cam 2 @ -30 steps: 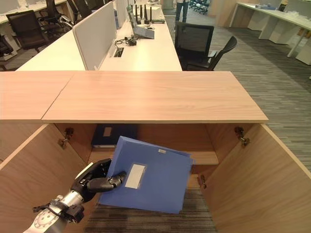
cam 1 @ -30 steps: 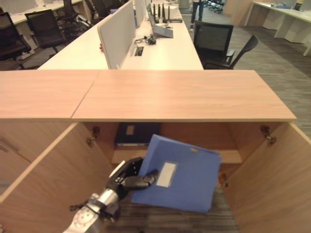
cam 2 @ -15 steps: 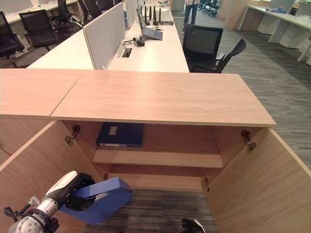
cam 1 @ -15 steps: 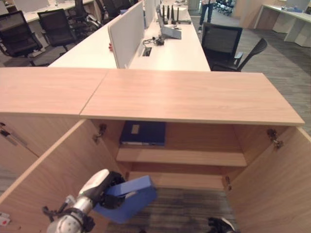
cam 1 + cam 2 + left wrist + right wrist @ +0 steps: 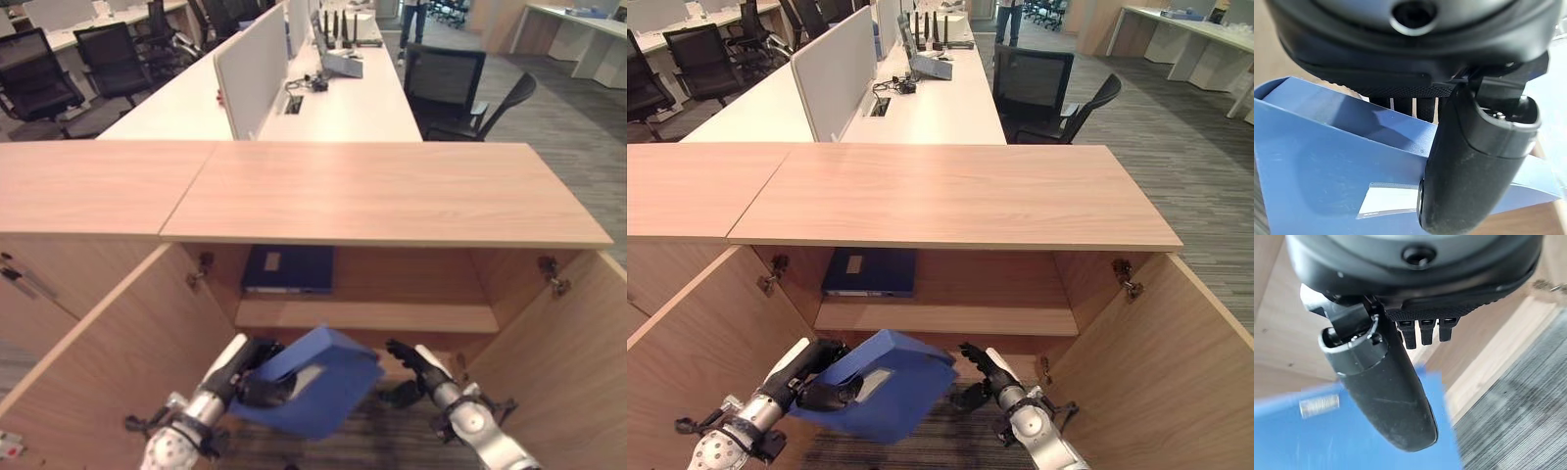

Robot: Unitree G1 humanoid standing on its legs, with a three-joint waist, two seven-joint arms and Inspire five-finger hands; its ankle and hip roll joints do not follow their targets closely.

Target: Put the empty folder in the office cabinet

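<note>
— What are the fingers doing?

— The left hand (image 5: 257,384) has thumb and fingers pinching the blue folder (image 5: 312,382) at its edge. The right hand (image 5: 419,366) is spread and holds nothing, just beside the folder's other side.

— And where is the folder?

— In the air, tilted, in front of the open cabinet (image 5: 392,196), below the front edge of its shelf (image 5: 411,315). It isn't inside yet; I'd say the placing itself remains. A dark folder (image 5: 289,268) already lies on the shelf's left end.

— Any writing?

— A white label (image 5: 1388,199) on the blue folder, apparently blank.
</note>
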